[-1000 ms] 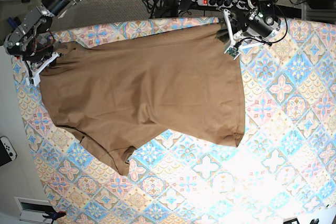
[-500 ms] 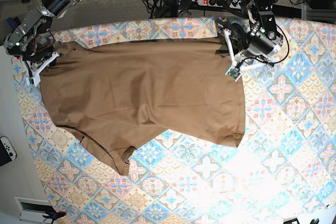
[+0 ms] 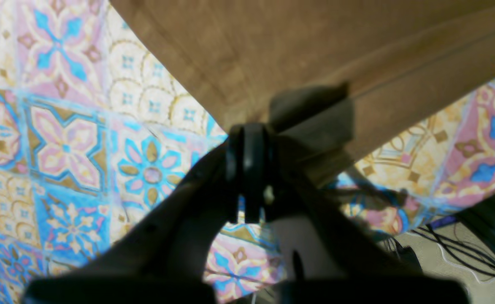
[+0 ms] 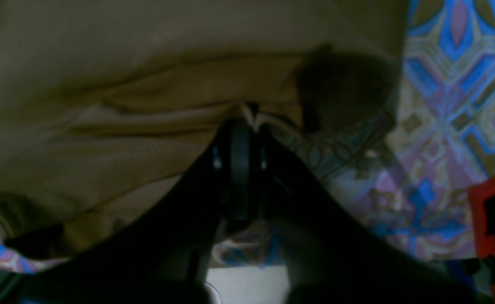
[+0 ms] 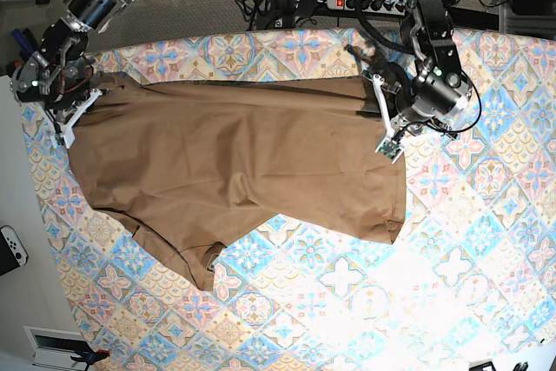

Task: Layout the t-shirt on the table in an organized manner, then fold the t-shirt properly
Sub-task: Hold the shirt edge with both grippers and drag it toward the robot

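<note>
Spanning the left and centre of the base view, one brown t-shirt point(image 5: 217, 145), pinched upper left by the right gripper point(image 5: 106, 91); left gripper point(image 5: 380, 119), jaws pressed together at upper right, holding up the shirt's edge.

Looks like a robotics lab or workshop: mechanical arms point(image 5: 426, 58) over the table point(image 5: 486, 275), loose cables point(image 3: 462, 249) beside it.

Pastel tile-patterned table point(image 5: 304, 301); medallion cover, brown t-shirt point(image 5: 217, 154) on it (creased)
</note>
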